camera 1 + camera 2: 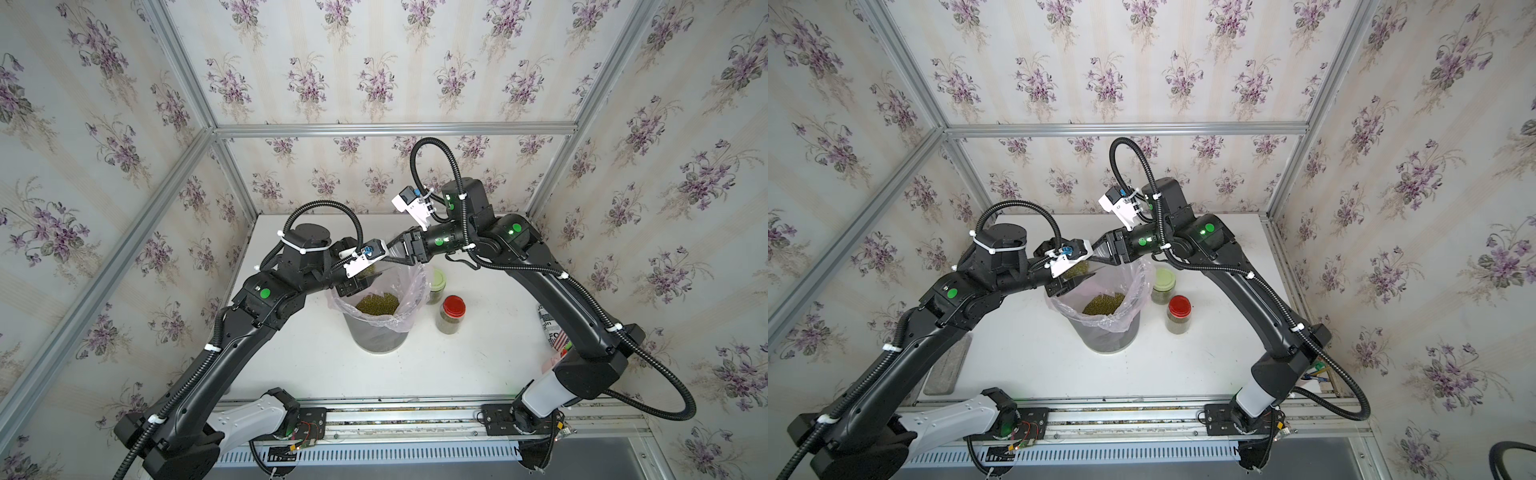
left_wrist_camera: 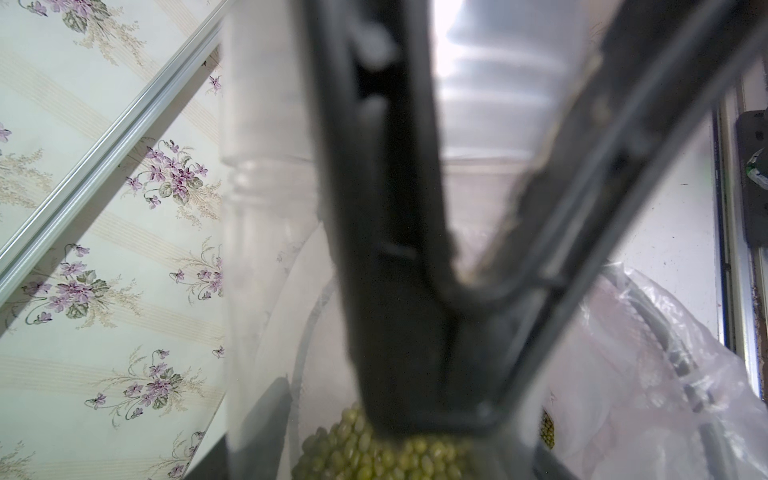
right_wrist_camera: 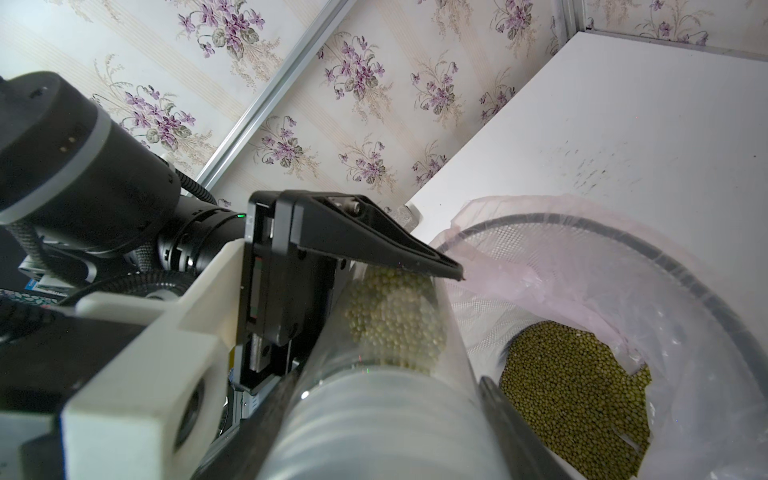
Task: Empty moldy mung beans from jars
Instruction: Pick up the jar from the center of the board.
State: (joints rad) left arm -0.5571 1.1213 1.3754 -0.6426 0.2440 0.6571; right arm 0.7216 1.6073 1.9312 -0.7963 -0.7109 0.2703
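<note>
On the white bench (image 1: 478, 365), centrally, the lined bin (image 1: 376, 338) is holding mung beans (image 1: 377, 303). Over its far rim the right end effector (image 1: 395, 253) is clenching the jar (image 3: 399, 332) by its lid. The left end effector (image 1: 372, 278) is straddling its bean-filled body (clamped or not, I cannot tell). Floral walls (image 1: 374, 70) are enclosing the bench.

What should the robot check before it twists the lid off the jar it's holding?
1. Right gripper clamped on the white lid: ok.
2. Left gripper squeezing the jar firmly: cannot tell.
3. Jar squarely over the bin opening: cannot tell, it's near the rim.
4. Liner open: ok.
5. Red-lidded jar and green-lidded jar upright, out of the way: ok.
</note>
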